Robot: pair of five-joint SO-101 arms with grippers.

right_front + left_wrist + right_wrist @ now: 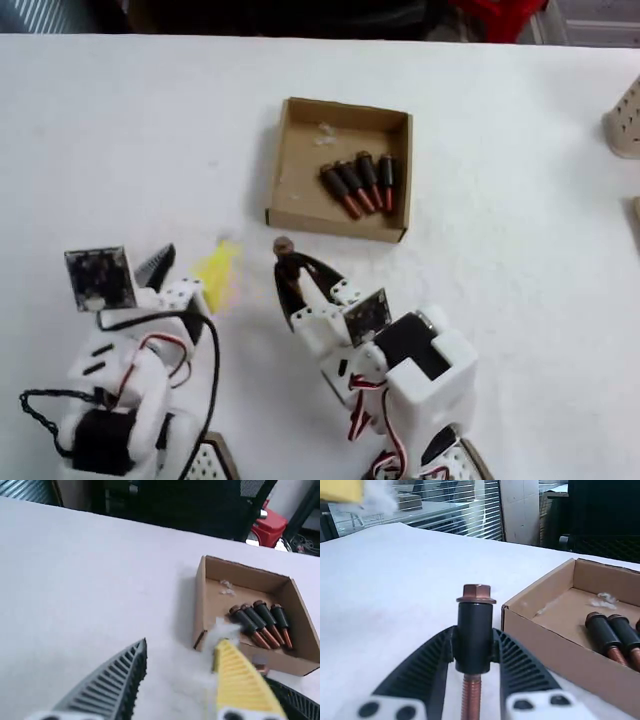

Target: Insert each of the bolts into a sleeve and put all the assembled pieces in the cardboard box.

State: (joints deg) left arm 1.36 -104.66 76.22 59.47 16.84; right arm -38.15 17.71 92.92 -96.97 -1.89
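Right gripper [474,642]: clamped on sleeve [474,630], bolt [476,594] seated.
Left gripper [182,652]: apart, empty.
Box [335,225]: 1 o'clock of my held sleeve; four pieces [358,183] inside.
Next: I'd clear the near wall, lower, then release.

The cardboard box [330,224] is shallow, square and open-topped. In its right half lie four assembled pieces [362,183], each a copper-coloured bolt [352,208] pushed through a black sleeve [337,182]; they rest side by side and touching, with their heads toward the box's far wall and their bare threaded ends toward its near wall. A fifth piece [475,622] of the same kind is outside the box, just beside its near left corner, clamped around its black sleeve by the right gripper [474,640], with the hex head past the fingertips and the threaded shank showing behind the sleeve.
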